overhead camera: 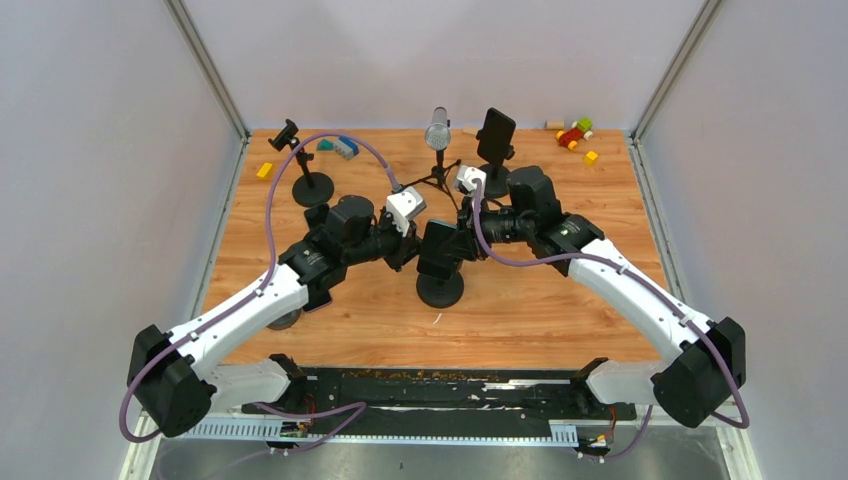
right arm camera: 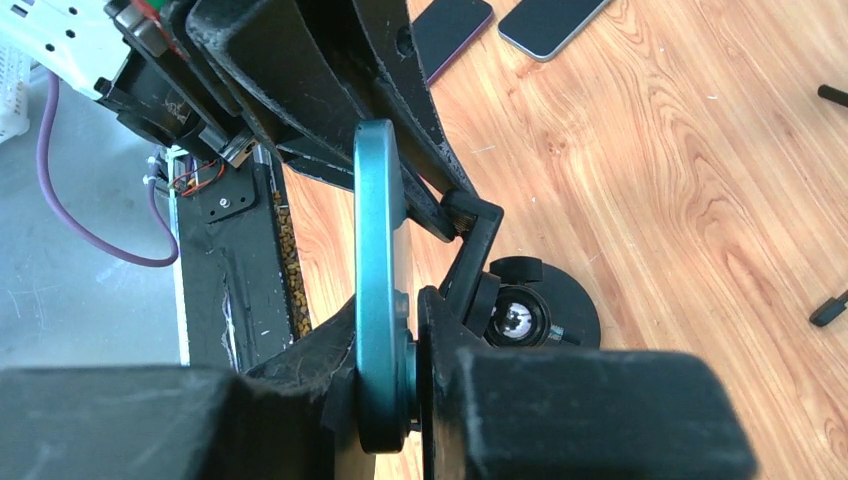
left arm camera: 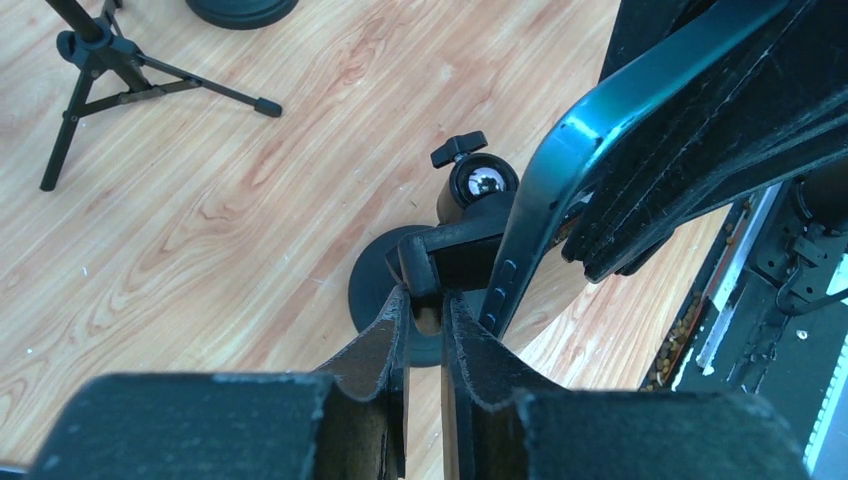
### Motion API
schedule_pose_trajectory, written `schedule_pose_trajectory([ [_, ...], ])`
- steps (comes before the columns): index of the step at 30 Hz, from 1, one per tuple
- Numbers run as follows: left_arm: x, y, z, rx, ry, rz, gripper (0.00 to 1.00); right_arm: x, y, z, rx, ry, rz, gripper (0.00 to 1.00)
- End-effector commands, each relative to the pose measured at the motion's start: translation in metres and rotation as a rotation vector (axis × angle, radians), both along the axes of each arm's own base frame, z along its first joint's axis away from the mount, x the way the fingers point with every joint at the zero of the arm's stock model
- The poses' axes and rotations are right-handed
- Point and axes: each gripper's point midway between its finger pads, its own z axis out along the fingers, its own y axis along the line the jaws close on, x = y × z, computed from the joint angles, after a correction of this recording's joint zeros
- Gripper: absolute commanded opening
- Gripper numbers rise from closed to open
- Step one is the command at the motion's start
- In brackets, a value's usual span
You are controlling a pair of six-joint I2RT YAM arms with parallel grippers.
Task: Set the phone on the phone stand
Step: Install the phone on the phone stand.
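Note:
The teal-edged phone stands on edge, upright, over the black phone stand at the table's middle. My right gripper is shut on the phone's right edge, one finger on each face. The stand's ball joint and round base lie beneath the phone. My left gripper is shut on the stand's clamp arm, with the phone close to its right. In the top view both grippers meet at the phone, left gripper on its left, right gripper on its right.
Two other phones lie flat on the wood left of the stand. At the back stand an empty phone stand, a microphone on a tripod and a stand holding a phone. Toy blocks sit far right.

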Motion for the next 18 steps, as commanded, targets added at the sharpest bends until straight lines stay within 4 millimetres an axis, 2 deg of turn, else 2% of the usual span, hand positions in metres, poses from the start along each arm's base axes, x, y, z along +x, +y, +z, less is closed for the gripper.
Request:
schedule_pose_trajectory([
  [1, 0.014, 0.008, 0.019, -0.003, -0.093, 0.041, 0.0, 0.045, -0.034, -0.007, -0.116, -0.008, -0.258, 0.0],
  [12, 0.015, 0.003, 0.014, -0.016, -0.08, 0.034, 0.0, 0.067, -0.047, -0.015, -0.204, 0.006, -0.395, 0.0],
  [18, 0.015, 0.003, 0.01, -0.016, -0.068, 0.041, 0.0, 0.072, -0.055, -0.017, -0.249, -0.015, -0.455, 0.0],
])
